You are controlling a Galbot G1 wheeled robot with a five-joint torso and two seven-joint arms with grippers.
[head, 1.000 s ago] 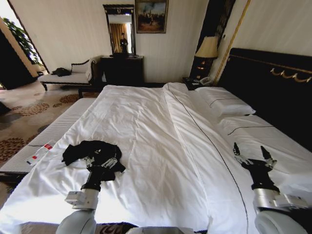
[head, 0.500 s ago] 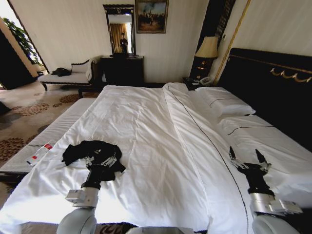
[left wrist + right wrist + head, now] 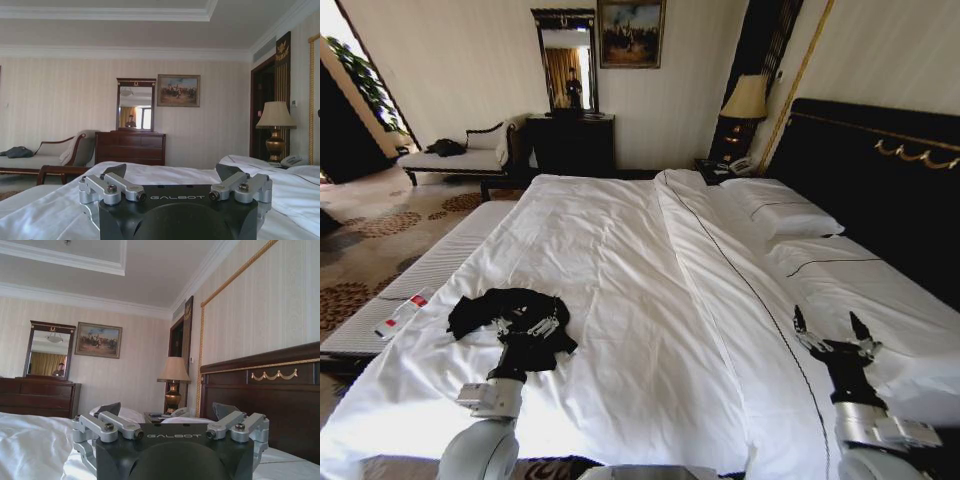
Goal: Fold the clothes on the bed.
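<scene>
Right gripper (image 3: 830, 331) shifted slightly, fingers spread over bed (image 3: 650, 290), left gripper (image 3: 527, 324) spread above crumpled black T-shirt (image 3: 480, 308)

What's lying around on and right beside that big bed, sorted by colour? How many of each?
Black: 1, the crumpled black soft-fabric T-shirt on the white duvet, at the left gripper.
White: 2, the white rectangular pillows and by the dark wooden headboard.
Red-and-white: 1, the small red-and-white plastic bottle on the bench beside the bed.
Total: 4
</scene>
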